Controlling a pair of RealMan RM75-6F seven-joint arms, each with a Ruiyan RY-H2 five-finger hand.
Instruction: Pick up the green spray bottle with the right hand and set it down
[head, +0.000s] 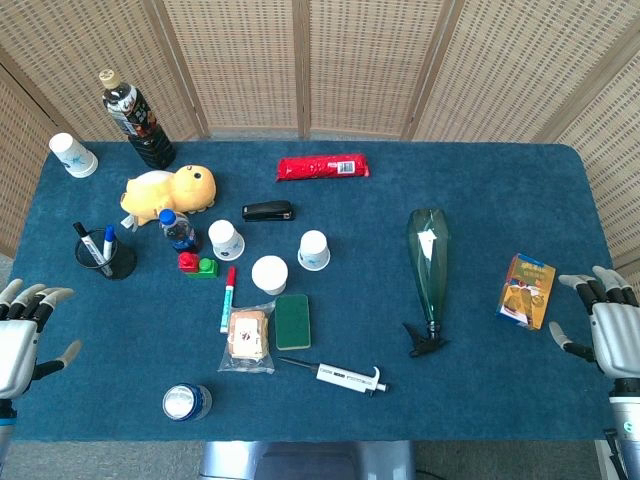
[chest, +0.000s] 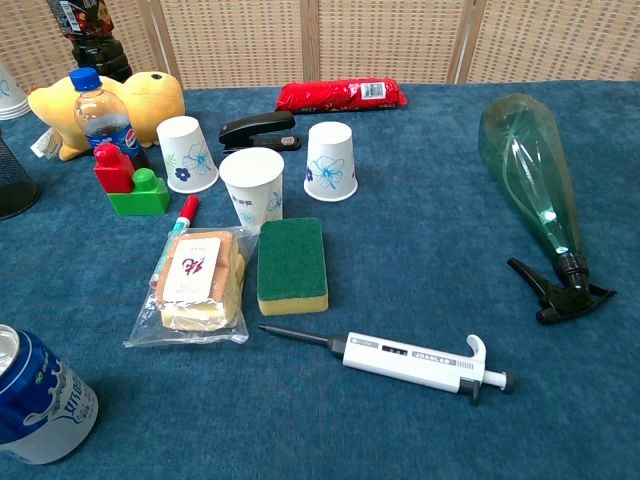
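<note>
My right hand (head: 612, 325) hovers at the table's right edge with its fingers spread and nothing in it, palm turned inward toward the work, which I judge is a ready pose before any reach. Just beside it, toward the table's middle, lies a small orange box (head: 527, 290), apart from the fingertips. Further in, past that box, the green spray bottle (head: 428, 270) lies flat on its side on the blue table (head: 500, 390), its black trigger head nearest my side and its wide base pointing away; lying down like this, I judge it needs a grasp around the body from above. Beyond the bottle, near its trigger, sits a white pipette (chest: 420, 360), then a green sponge (chest: 292, 265) and paper cups. My left hand (head: 25, 335) waits at the far opposite edge, fingers also spread and empty.
</note>
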